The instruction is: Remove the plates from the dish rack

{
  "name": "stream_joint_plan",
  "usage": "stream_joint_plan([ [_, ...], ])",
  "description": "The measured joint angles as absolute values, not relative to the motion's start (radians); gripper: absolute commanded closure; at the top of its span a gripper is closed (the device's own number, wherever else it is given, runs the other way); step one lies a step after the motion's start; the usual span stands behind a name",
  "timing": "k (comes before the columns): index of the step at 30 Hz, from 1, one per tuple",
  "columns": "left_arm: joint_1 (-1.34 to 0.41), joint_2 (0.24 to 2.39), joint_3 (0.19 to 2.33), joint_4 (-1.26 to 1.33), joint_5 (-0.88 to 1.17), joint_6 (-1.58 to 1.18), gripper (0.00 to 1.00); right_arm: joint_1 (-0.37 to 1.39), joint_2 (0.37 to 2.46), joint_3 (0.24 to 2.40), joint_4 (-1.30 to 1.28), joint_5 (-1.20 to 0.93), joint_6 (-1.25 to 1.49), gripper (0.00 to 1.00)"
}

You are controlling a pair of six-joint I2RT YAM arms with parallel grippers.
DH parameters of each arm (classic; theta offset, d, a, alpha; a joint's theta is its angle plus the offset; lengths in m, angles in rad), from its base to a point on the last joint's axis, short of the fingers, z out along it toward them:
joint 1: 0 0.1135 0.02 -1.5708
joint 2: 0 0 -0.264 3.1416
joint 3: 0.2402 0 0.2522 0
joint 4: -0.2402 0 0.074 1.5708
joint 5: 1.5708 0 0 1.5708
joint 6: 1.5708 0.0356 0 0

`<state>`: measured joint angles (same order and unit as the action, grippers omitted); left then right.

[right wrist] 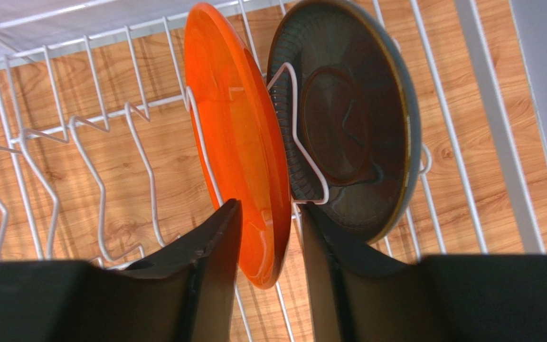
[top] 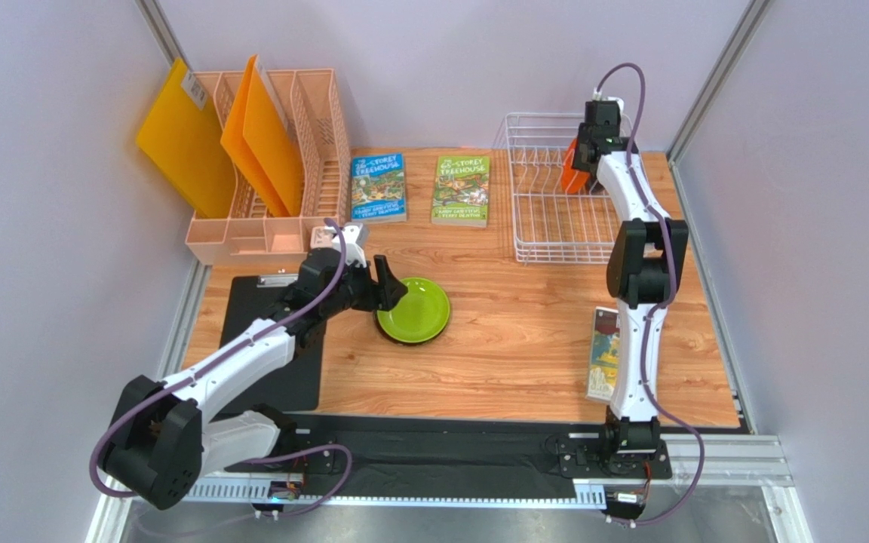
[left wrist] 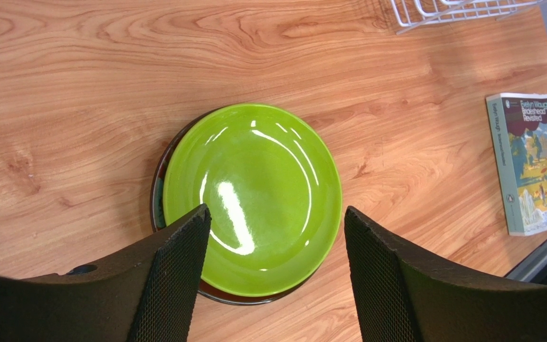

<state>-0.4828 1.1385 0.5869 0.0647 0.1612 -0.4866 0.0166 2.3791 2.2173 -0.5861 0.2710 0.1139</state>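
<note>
A lime green plate (top: pixel 413 310) lies flat on the table, stacked on a dark red plate whose rim (left wrist: pixel 246 300) shows under it. My left gripper (top: pixel 389 287) is open and empty, and hovers over the green plate's (left wrist: pixel 255 192) left edge. The white wire dish rack (top: pixel 541 243) stands at the back right. An orange plate (right wrist: pixel 237 135) and a dark teal-black plate (right wrist: pixel 348 121) stand upright in its prongs. My right gripper (right wrist: pixel 271 206) is open, with one jaw on each side of the orange plate's (top: pixel 572 170) rim and a small gap showing.
A peach slotted organiser (top: pixel 280 170) with orange and yellow folders stands at the back left. A blue book and a green book (top: pixel 378 187) (top: pixel 462 190) lie beside the rack. Another book (top: pixel 606 353) lies near the right arm. A black board (top: pixel 280 339) lies under the left arm.
</note>
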Motion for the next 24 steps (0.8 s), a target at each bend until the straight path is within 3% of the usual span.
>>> stream_joint_plan([
  [6, -0.483, 1.156, 0.587, 0.073, 0.149, -0.479, 0.25, 0.016, 2.392, 2.217, -0.574, 0.266, 0.081, 1.0],
  [13, -0.483, 1.184, 0.587, 0.091, 0.144, -0.476, 0.23, 0.035, 2.377, 2.181, -0.537, 0.32, 0.054, 1.0],
  [15, -0.483, 1.185, 0.587, 0.091, 0.136, -0.472, 0.01, 0.053, 2.341, 2.105, -0.481, 0.364, 0.041, 1.0],
  [19, -0.483, 1.179, 0.587, 0.081, 0.105, -0.455, 0.01, 0.099, 2.206, 1.886, -0.341, 0.487, 0.008, 1.0],
  [24, -0.483, 1.129, 0.586, 0.049, 0.084, -0.442, 0.01, 0.155, 2.069, 1.761, -0.201, 0.631, -0.053, 1.0],
])
